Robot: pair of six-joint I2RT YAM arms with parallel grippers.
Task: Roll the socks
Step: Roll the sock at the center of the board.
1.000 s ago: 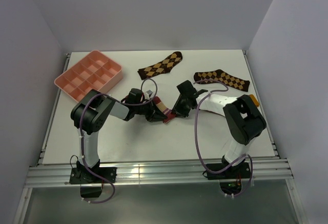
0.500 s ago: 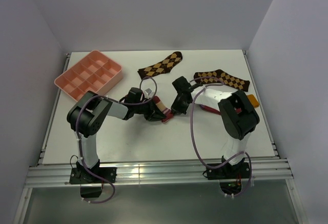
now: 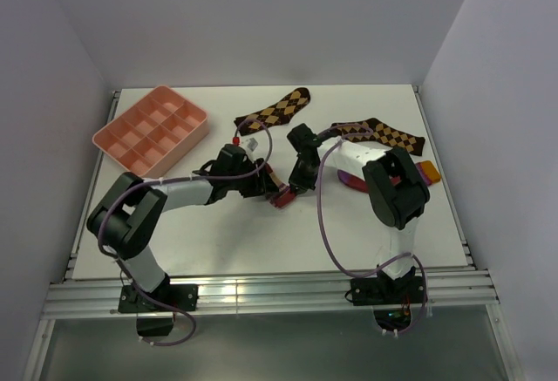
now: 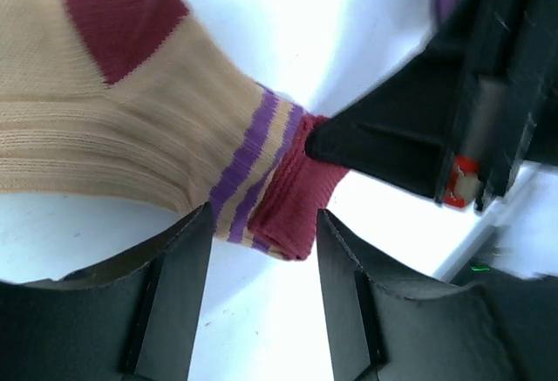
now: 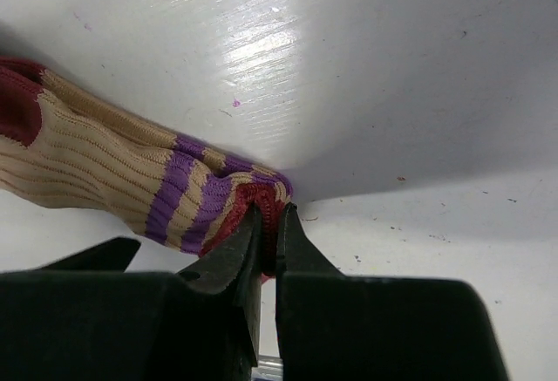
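right gripper pinched tight on the maroon cuff edge of the tan sock; left gripper jaws apart, straddling the same striped cuff; sock lying mid-counter, crimson sock partly hidden beneath the right arm

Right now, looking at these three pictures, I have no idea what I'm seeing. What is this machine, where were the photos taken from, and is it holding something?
It is two robot arms bolted to a white table. The wide picture looks down from above; the other two come from small cameras on each arm's wrist. On the table lie a pink tray, two brown diamond-patterned socks and a tan sock with a maroon cuff. The right end effector is pinched shut on that cuff. The left end effector stands open, its fingers on either side of the same cuff.
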